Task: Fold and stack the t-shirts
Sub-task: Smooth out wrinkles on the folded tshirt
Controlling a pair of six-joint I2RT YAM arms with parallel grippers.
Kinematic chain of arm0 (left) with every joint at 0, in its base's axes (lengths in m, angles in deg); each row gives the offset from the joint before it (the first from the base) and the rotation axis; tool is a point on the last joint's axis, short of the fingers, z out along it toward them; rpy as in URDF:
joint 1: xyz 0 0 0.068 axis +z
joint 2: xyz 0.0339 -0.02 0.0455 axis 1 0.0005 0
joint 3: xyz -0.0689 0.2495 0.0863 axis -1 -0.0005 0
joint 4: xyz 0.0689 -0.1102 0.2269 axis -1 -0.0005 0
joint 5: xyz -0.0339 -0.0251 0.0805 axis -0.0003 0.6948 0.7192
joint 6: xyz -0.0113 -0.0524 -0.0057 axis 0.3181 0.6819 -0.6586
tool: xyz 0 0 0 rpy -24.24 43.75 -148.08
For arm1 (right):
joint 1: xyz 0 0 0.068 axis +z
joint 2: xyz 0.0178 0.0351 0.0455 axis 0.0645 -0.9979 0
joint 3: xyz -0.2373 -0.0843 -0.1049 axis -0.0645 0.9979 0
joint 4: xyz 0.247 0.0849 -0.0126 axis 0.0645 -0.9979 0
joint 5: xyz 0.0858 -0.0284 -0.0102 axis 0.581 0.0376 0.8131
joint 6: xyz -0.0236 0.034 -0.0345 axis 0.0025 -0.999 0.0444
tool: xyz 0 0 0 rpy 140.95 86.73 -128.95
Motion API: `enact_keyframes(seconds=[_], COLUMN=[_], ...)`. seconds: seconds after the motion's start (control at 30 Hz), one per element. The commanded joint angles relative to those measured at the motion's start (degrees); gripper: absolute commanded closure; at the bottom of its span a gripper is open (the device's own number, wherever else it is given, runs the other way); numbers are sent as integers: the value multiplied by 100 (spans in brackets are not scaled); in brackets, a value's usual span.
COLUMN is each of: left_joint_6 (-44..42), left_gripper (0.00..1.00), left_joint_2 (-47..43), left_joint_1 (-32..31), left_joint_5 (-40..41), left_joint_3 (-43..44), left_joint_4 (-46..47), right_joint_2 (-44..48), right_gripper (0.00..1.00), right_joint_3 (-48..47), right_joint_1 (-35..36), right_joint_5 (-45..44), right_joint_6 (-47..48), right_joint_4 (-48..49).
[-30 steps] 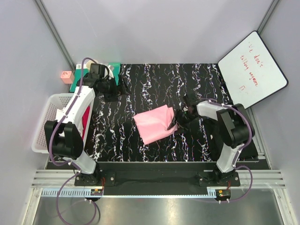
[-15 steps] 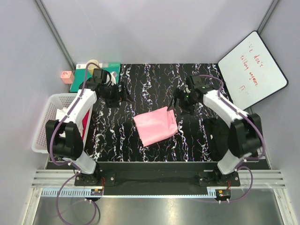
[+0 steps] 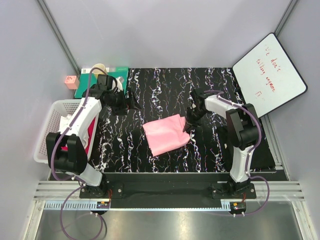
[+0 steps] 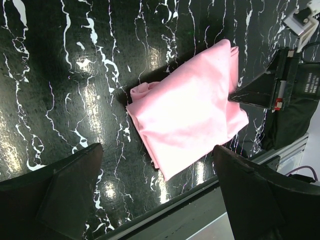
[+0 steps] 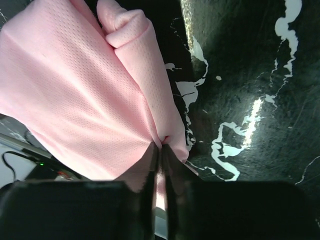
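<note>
Presently | pink t-shirt (image 3: 166, 134), counter (image 3: 210, 85) centre | edge pinched in right gripper (image 5: 160, 150), to be drawn flat | left gripper (image 3: 129, 101) wide, empty

surface: black table (image 3: 160, 85), white veins | on it: 1 pink shirt (image 3: 166, 134), folded flat, near centre | far-left corner: green mat (image 3: 121, 71), touching table edge
</note>
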Motion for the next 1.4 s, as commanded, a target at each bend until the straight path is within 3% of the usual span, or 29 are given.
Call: enact_keyframes(seconds=[0.0, 0.1, 0.33, 0.4, 0.43, 0.5, 0.63, 0.83, 0.87, 0.9, 0.97, 1.0, 1.07, 1.1, 1.17, 1.2, 1.27, 1.3, 1.37], left_joint_6=[-22, -22, -13, -13, -22, -57, -136, -233, -251, -259, -295, -303, -347, -365, -383, -383, -400, -400, -426], left_gripper=[4, 4, 4, 3, 3, 2, 1, 1, 1, 1, 1, 1, 1, 1, 1, 1, 1, 1, 1], left_joint_2=[-194, -202, -211, -203, -176, -141, -176, -352, -352, -352, -352, -361, -361, -361, -396, -405, -413, -413, -422], left_joint_1=[-15, -15, -15, -15, -23, -41, -102, -181, -199, -208, -252, -261, -296, -305, -331, -331, -348, -349, -357], left_joint_5=[-46, -37, -19, -19, -28, -54, -81, -63, -72, -63, -37, -28, -2, 16, 25, 25, 42, 33, 68], left_joint_3=[-93, -111, -137, -163, -190, -216, -356, -804, -849, -945, -1016, -1068, -1113, -1165, -1209, -1262, -1288, -1323, -1359], left_joint_4=[104, 113, 121, 121, 113, 104, 34, 7, 7, 7, 16, 16, 16, 16, 7, 16, -2, 7, -1], right_joint_2=[163, 276, 813, 735, 682, 681, 1506, 3342, 3658, 3774, 3846, 3811, 3523, 3381, 2769, 2512, 1637, 1361, 529], right_gripper=[94, 100, 97, 86, 64, 50, 3, 0, 9, 27, 90, 100, 100, 100, 100, 100, 100, 100, 100], right_joint_3=[-167, -132, 105, 245, 272, 298, 281, 701, 1147, 1403, 2235, 2485, 3247, 3434, 3803, 3866, 3954, 3981, 4017], right_joint_1=[36, 36, 36, 36, 36, 36, 36, 28, 28, 19, 10, 10, 27, 45, 54, 63, 72, 72, 72], right_joint_5=[252, 270, -195, -449, -547, -670, -662, -13, 406, 637, 1460, 1735, 2577, 2816, 3448, 3643, 4116, 4189, 4268], right_joint_6=[91, 65, -101, -84, -41, 30, 266, 41, -66, -232, -838, -1031, -1875, -2129, -2903, -3471, -4124, -4902, -5732], right_joint_4=[-87, -237, -667, -764, -956, -1080, -1107, -257, 24, 627, 1420, 2329, 3537, 4839, 5972, 7186, 8388, 9734, 11042])
